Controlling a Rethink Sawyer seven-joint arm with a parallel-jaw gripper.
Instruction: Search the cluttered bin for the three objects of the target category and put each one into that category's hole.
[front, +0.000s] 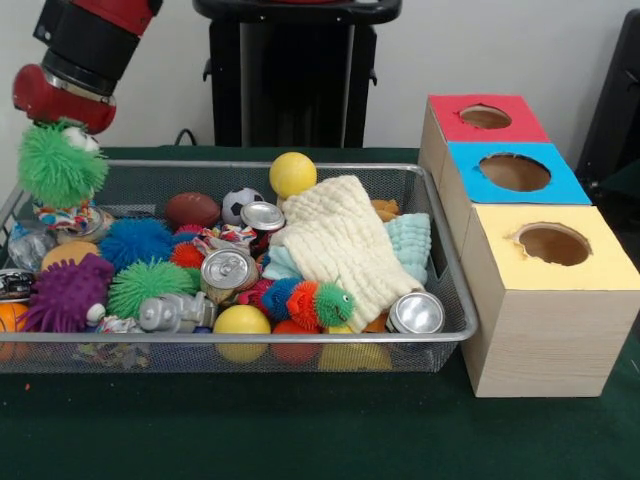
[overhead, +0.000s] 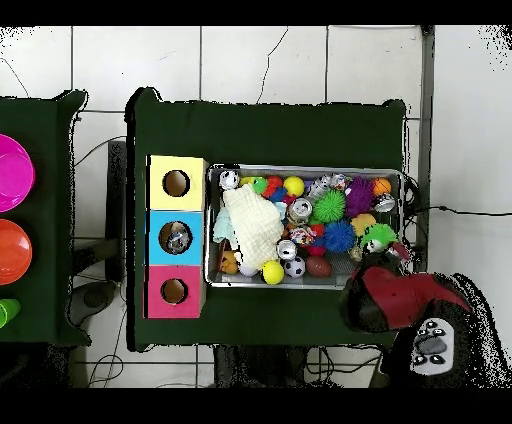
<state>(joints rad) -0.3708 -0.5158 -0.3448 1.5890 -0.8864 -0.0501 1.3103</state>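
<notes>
While its red and black gripper lifts a spiky green rubber ball off the silver wire-mesh bin, seemingly clearing clutter, crushed cans await the blue-topped box's hole.

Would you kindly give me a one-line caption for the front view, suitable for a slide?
Red robot arm lifts a green spiky ball above a toy-filled wire bin beside three boxes with holes.
</notes>
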